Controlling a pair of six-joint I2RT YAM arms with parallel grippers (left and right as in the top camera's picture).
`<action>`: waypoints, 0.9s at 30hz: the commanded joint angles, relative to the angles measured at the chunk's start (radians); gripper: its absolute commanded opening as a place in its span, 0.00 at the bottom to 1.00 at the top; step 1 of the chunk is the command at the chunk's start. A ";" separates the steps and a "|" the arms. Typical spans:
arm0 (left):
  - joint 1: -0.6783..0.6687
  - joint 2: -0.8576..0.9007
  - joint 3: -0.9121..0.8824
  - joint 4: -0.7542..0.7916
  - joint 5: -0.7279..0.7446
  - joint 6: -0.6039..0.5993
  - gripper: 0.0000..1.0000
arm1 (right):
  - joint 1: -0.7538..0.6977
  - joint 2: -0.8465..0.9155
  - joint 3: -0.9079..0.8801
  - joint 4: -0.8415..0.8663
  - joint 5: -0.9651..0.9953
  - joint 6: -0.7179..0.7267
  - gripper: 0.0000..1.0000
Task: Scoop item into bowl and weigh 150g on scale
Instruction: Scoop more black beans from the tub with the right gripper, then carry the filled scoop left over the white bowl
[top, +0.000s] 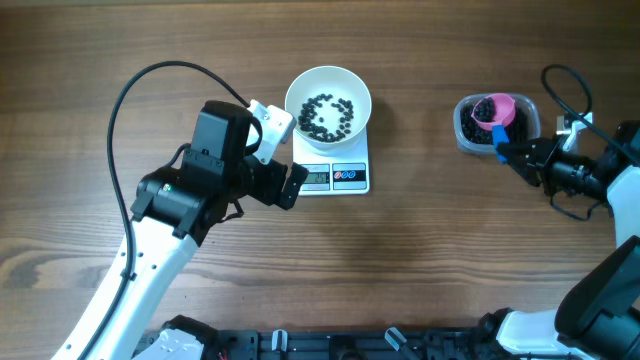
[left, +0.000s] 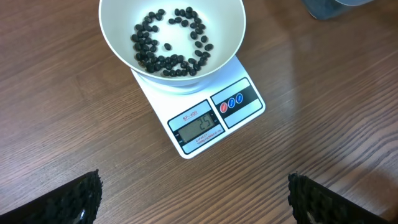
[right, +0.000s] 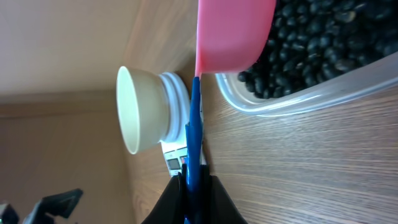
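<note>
The white bowl (top: 296, 92) stands on the white scale (top: 350, 178) and holds a thin scatter of black beads (top: 328, 114). My left gripper (top: 283, 157) hovers just left of the scale, open and holding nothing. In the left wrist view its fingertips (left: 74, 199) frame bare wood below the scale (left: 239, 99) and bowl (left: 118, 43). My right gripper (top: 512, 152) is shut on the blue handle of a pink scoop (top: 495, 110). The scoop's cup is held above the clear tub (top: 465, 132) of beads. The right wrist view shows the scoop (right: 233, 31) against the bead heap (right: 317, 43).
Black cables loop over the wood at the far left (top: 125, 100) and by the right arm (top: 560, 85). Between scale and tub lies bare table (top: 415, 130). From the right wrist, the bowl (right: 140, 109) shows in the distance beyond the handle (right: 194, 124).
</note>
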 joint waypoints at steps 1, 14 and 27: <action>-0.005 0.004 0.022 0.003 0.016 -0.006 1.00 | -0.005 0.021 -0.011 0.005 -0.130 0.018 0.04; -0.005 0.004 0.022 0.003 0.016 -0.006 1.00 | 0.194 0.020 -0.011 0.131 -0.326 0.025 0.04; -0.005 0.004 0.022 0.002 0.016 -0.006 1.00 | 0.584 0.018 -0.011 0.492 -0.009 0.259 0.04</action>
